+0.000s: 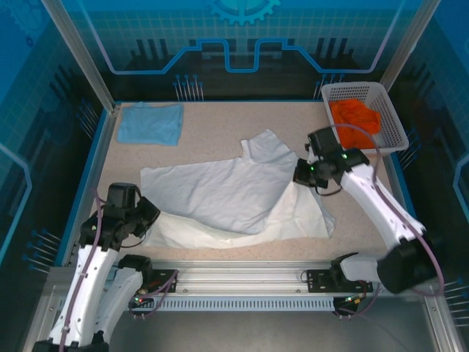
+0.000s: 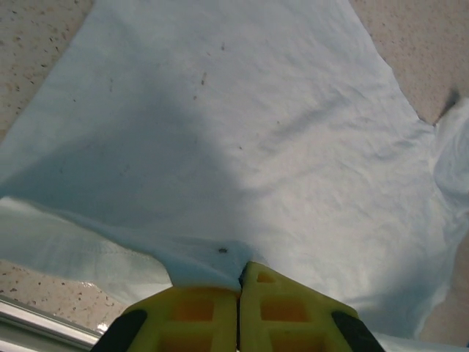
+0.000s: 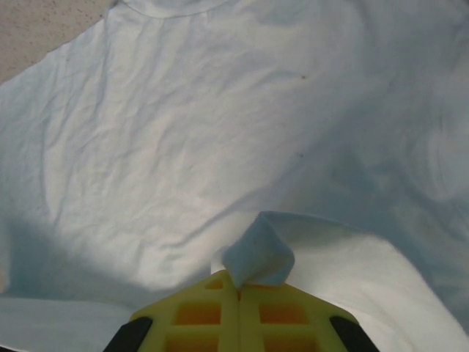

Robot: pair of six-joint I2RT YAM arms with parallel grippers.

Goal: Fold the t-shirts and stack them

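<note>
On my left wrist feed, the yellow fingers (image 2: 183, 315) of the left gripper (image 2: 240, 277) stood pressed together, with the edge of the white t-shirt (image 2: 256, 132) pinched between their tips. On the right wrist feed, the right gripper (image 3: 238, 282) was likewise closed flat, a small fold of the same shirt (image 3: 220, 132) poking up from between its fingers (image 3: 293, 312).

From my overhead camera, the metal rail (image 1: 242, 282) carrying both arm bases ran along the near edge at 6 o'clock. Beyond it, the left gripper (image 1: 146, 213) held the shirt's corner at about 8 o'clock on the speckled table (image 1: 220, 121). The right gripper (image 1: 300, 176) held the opposite side at about 3 o'clock. Between them the white t-shirt (image 1: 234, 194) lay spread and partly doubled over itself across the middle of the table.

Farther back, the light blue t-shirt (image 1: 150, 123) lay folded flat at 11 o'clock, well apart from the white one. At 1 o'clock stood a white lattice basket (image 1: 359, 88) with an orange cloth (image 1: 355, 116) bunched inside.
</note>
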